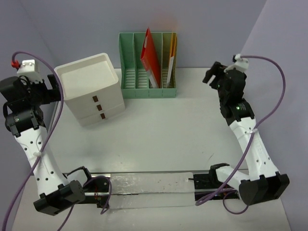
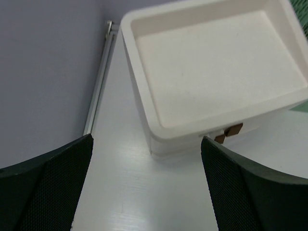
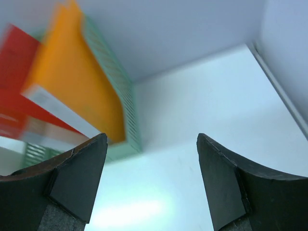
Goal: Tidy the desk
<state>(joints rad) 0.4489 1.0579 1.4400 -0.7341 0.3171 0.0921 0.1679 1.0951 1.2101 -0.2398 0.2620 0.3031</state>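
Desk [image 1: 168,125] is seen from above under both arms, a drawer box [image 1: 91,89] at its left, a holder [image 1: 147,86] at the back. At the left wrist, the left gripper [image 2: 147,139] is spread wide, empty, beside the box. At the right wrist, the right gripper [image 3: 151,137] is parted, empty, near the holder.
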